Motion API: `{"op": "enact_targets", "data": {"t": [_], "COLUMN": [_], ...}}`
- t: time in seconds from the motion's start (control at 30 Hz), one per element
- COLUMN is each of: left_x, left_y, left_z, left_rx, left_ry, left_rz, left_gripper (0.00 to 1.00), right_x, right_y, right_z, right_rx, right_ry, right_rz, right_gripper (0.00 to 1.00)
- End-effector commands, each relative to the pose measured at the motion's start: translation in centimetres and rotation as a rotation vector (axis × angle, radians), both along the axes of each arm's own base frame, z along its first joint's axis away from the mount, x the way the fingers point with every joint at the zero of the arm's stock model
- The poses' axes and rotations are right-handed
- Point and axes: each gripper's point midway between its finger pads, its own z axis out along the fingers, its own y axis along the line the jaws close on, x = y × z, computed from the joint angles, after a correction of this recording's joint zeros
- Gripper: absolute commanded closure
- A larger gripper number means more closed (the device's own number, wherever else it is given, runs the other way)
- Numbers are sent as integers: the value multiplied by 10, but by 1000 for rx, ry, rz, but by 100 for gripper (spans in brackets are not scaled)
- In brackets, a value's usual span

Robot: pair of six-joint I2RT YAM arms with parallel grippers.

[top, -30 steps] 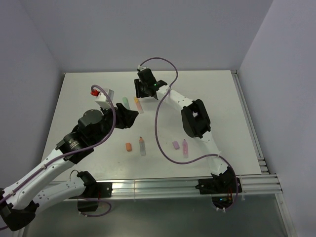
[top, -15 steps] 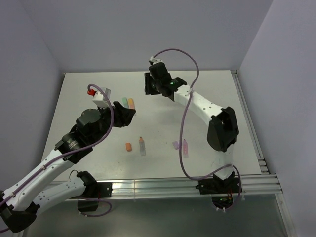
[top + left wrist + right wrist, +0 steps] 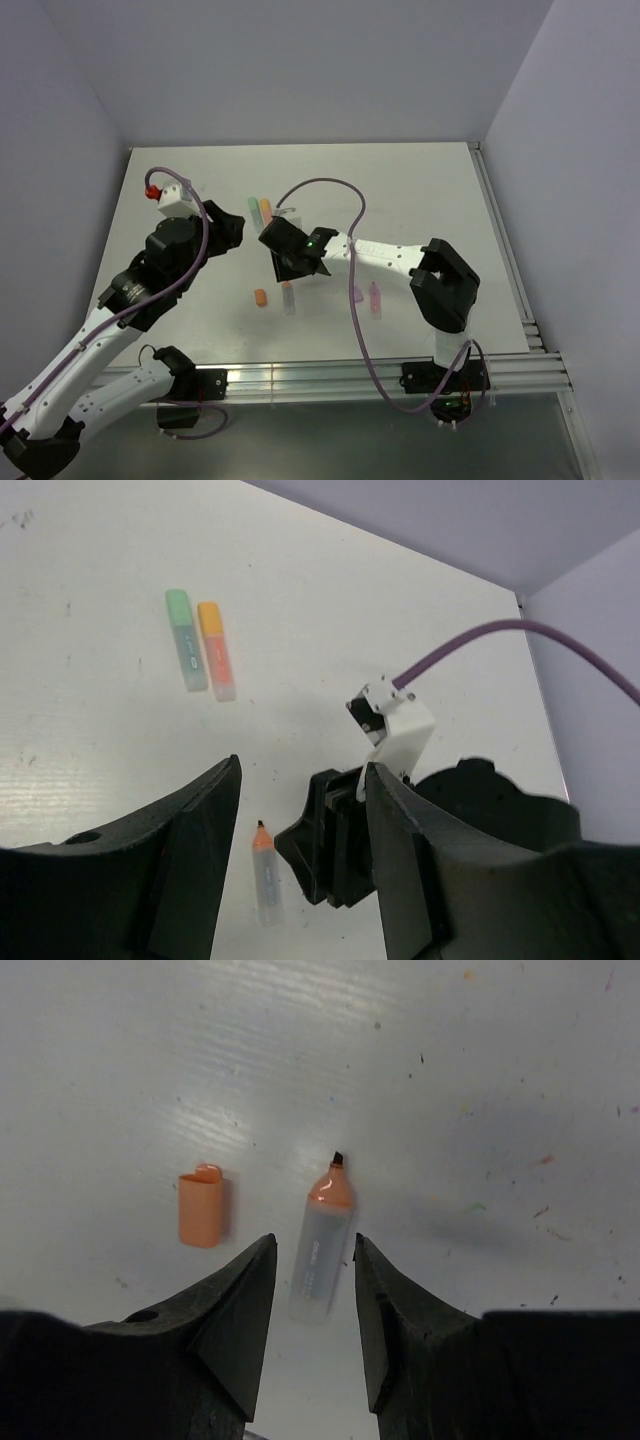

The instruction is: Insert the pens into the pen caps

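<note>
An uncapped orange pen [image 3: 289, 298] lies at the table's near middle, with an orange cap [image 3: 260, 298] to its left. My right gripper [image 3: 286, 272] is open and hovers right above this pen [image 3: 322, 1245], one finger on each side in its wrist view, the cap [image 3: 201, 1208] just left. A purple cap [image 3: 355, 294] and a pink pen [image 3: 375, 298] lie to the right. A green marker [image 3: 253, 207] and an orange marker [image 3: 266, 210] lie side by side farther back, seemingly capped. My left gripper [image 3: 238, 228] is open and empty, left of them.
The right arm's purple cable [image 3: 330, 185] loops over the middle of the table. The left wrist view shows the right gripper's black body [image 3: 340, 840] beside the uncapped pen [image 3: 266, 875]. Metal rails [image 3: 350, 375] run along the near edge.
My right arm swung from the far back down to the uncapped orange pen. The orange marker now lies beside the green one. My left gripper drew back to the left.
</note>
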Motion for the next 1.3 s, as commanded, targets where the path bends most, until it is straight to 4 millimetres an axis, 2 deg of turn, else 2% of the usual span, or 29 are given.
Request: {"op": "enact_targets", "data": {"t": [0.0, 0.2, 0.57, 0.83, 1.13, 1.27], "left_x": [-1, 1, 2, 3, 2, 1], "left_y": [11, 7, 7, 6, 1, -6], "left_z": [2, -1, -4, -9, -16, -23], "left_rx": [-35, -48, -39, -36, -53, -68], "left_ry": [6, 12, 15, 23, 45, 66], "left_rz": [51, 34, 19, 6, -13, -41], "left_gripper": [42, 43, 43, 44, 44, 45], "right_x": [-8, -25, -25, -25, -28, -29], "right_y": [-4, -2, 10, 11, 1, -2], "right_z": [-7, -31, -65, -75, -80, -81], "right_rx": [2, -13, -53, -68, -111, -128], "right_ry": [2, 48, 89, 99, 89, 81], "right_rz": [-78, -67, -50, -47, -4, 19], "right_gripper": [55, 54, 53, 53, 55, 66]}}
